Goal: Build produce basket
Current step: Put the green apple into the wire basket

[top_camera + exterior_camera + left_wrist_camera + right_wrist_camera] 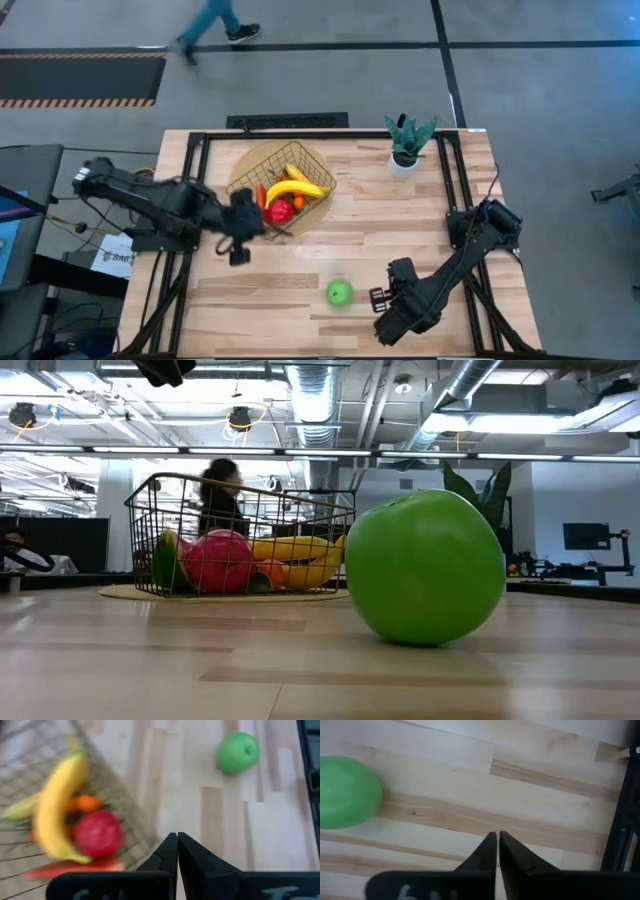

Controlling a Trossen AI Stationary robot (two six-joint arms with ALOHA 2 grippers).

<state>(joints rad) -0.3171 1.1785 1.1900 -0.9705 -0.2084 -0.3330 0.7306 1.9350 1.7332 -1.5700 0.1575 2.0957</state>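
Left pincer (177, 840) pressed together beside basket (250, 165); right pincer (497, 839) pressed together near green apple (339, 292).

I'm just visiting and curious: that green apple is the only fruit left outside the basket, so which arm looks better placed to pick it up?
Probably the right. Its gripper sits just beside the green apple, fingers shut. The left gripper, also shut, is farther off by the basket.

Pale wood-plank surface (400, 230) carries: round tan mat under square wire-mesh basket (262, 165); loose green apple (339, 292); white-potted green plant (407, 145).
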